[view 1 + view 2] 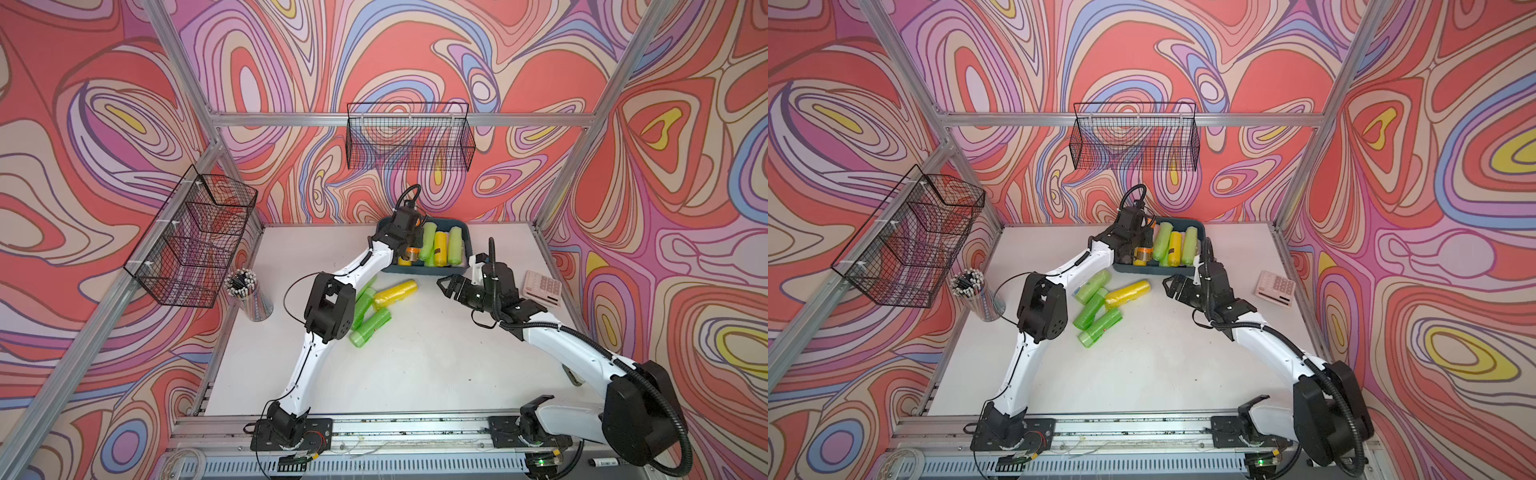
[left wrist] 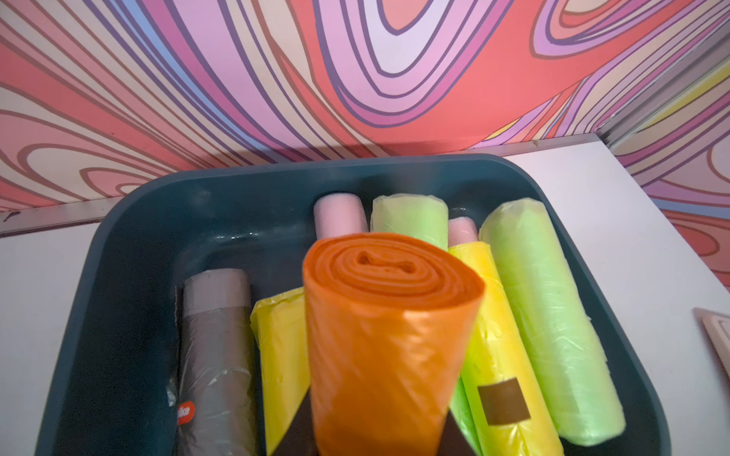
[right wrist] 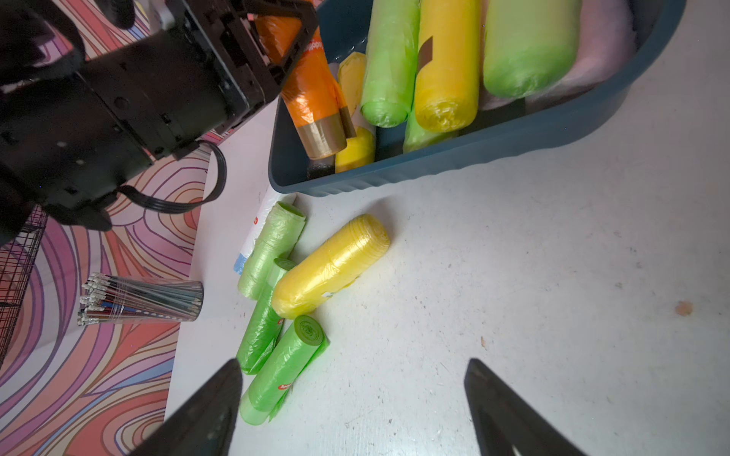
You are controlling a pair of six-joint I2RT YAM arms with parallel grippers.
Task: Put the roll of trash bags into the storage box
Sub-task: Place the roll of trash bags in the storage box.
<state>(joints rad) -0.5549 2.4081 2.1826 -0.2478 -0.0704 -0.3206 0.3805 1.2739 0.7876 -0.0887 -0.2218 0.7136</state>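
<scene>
An orange roll of trash bags (image 2: 389, 316) is clamped between the jaws of my left gripper (image 2: 381, 398), which is shut on it. The roll hangs tilted over the left part of the dark teal storage box (image 2: 130, 244), its taped end (image 3: 322, 138) low inside. In both top views the storage box (image 1: 424, 272) (image 1: 1154, 270) sits at the back centre of the table. It holds green, yellow, pink and grey rolls. My right gripper (image 3: 353, 363) is open and empty above the bare table, in front of the box (image 3: 474, 154) and right of the loose rolls.
Loose rolls lie on the table in front of the box: a yellow one (image 3: 330, 266) and three green ones (image 3: 282, 367). A cup of pencils (image 1: 249, 297) stands at the left, a pink calculator (image 1: 542, 287) at the right. Black wire baskets (image 1: 195, 237) (image 1: 409, 137) hang on the walls.
</scene>
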